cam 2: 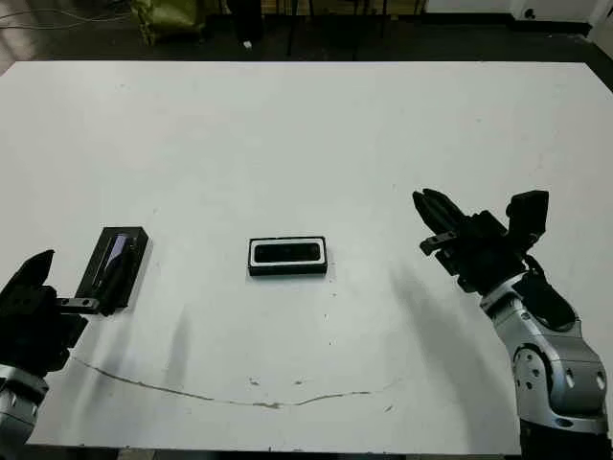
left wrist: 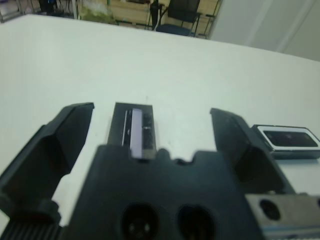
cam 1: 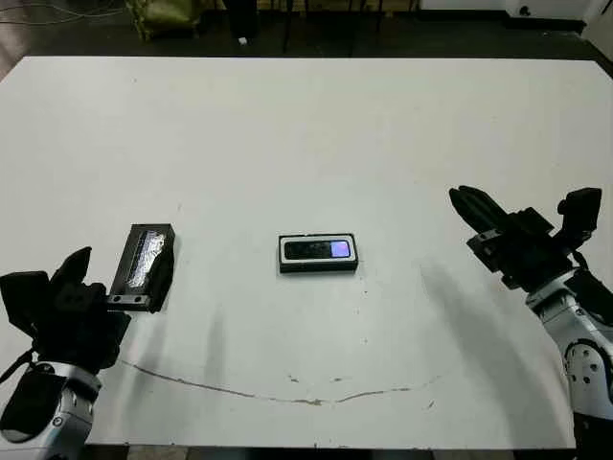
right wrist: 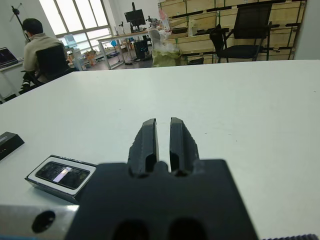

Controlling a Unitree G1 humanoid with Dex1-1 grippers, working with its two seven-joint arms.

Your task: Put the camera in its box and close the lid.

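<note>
1. The camera [cam 1: 319, 250] already lies flat in the box [cam 1: 284, 255] at the middle of the white surface [cam 1: 316, 134], its glossy face up and showing a bluish-purple glint. That half of the job looks done.
2. The lid [cam 1: 142, 266] lies on the surface well to the left of the box, not yet on it, with its shiny grey strip facing up.
3. The left gripper [left wrist: 150, 150] sits just short of the lid with its jaws wide. In the left wrist view the lid lies between the two fingers [left wrist: 65, 135], so it is lined up for a pinch across the narrow sides.
4. The right gripper [cam 2: 479, 225] hovers to the right of the box, well apart from it, its jaws narrow and holding nothing.
5. The step in hand, as I judge it, is taking the lid. Grip it by its long edges near the middle so that it stays level when lifted.
6. The lid lies lengthwise away from the robot while the box lies crosswise, so the lid will need a turn before it goes down.
7. Lower it squarely; a tilted lid could catch on the rim or push the light box along the surface. The right gripper could steady the box if needed.
</note>
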